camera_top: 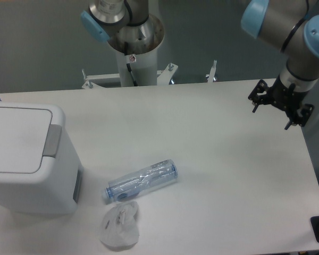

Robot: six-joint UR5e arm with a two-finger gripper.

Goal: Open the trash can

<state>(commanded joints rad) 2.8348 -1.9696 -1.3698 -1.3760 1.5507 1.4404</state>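
The trash can (26, 159) is a large white boxy bin at the left edge of the table. Its flat white lid (13, 139) lies closed, and a grey push tab (52, 141) sits on its right side. My gripper (271, 118) hangs at the far right of the table, well away from the trash can. Its two black fingers are spread apart and hold nothing.
A clear plastic bottle (142, 180) lies on its side right of the bin. A small crumpled white plastic bag (120, 226) lies just below it. The arm's base column (135, 48) stands behind the table's far edge. The table's right edge runs close under the gripper.
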